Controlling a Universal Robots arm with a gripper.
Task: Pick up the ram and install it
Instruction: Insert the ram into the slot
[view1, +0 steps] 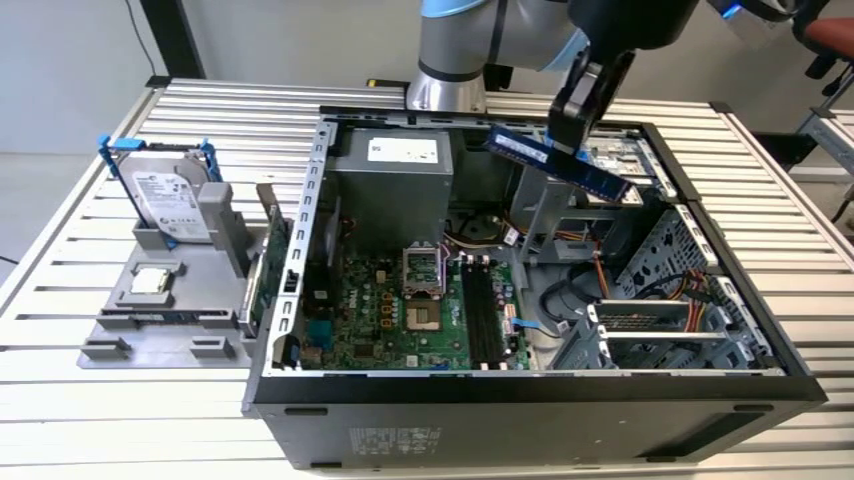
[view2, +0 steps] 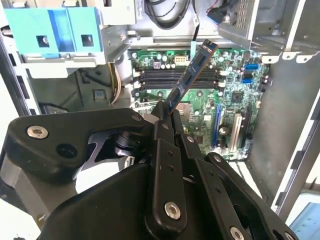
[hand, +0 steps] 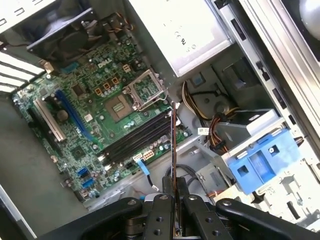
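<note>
- The slatted metal table (view1: 80, 440) carries everything. A pale wall stands behind it, and grey floor shows at 9 o'clock in the exterior view.
- The open computer case (view1: 534, 392) lies on its side at the table's middle, with the robot arm (view1: 454, 50) rising at its 12 o'clock.
- The green motherboard (view1: 387, 320) covers the left part of the case floor. Its black memory slots (view1: 483, 310) run along the 12-to-6 o'clock line.
- The grey power supply (view1: 387, 190) sits at 12 o'clock of the motherboard and bears a white label (view1: 402, 150).
- At 9 o'clock of the case, a grey fixture (view1: 147, 320) holds a labelled hard drive (view1: 167, 205) upright in a blue frame. A green expansion card (view1: 274, 265) stands just beside the case wall.
- The gripper (view1: 569, 140) is closed on the ram (view1: 561, 160) and holds it in the air above the case's far half.
- The ram's long axis slants from 10 to 4 o'clock in the exterior view. In the second wrist view the ram (view2: 192, 75) juts from the fingertips (view2: 162, 114) toward the slots (view2: 175, 77).
- The print on the ram is too small to read.
</note>
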